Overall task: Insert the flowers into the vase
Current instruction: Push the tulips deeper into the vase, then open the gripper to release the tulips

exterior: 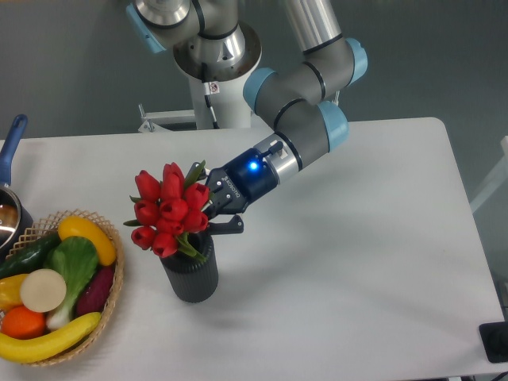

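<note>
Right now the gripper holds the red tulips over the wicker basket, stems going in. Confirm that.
Not the basket. The camera view shows the gripper holding the red tulips over the dark grey vase, stems going into its mouth. The wicker basket sits to the vase's left, holding fruit and vegetables.

White table (357, 262) under a grey backdrop. Near-left corner: wicker basket (111, 295) holding a banana (48, 341), an orange (22, 321), a leafy green (73, 266), a purple eggplant (95, 292), a pale round slice (43, 290) and a dark cucumber (28, 254). Beyond it, at the left edge, a pot with a blue handle (11, 147); a small black object (494, 341) sits at the near-right edge.
</note>
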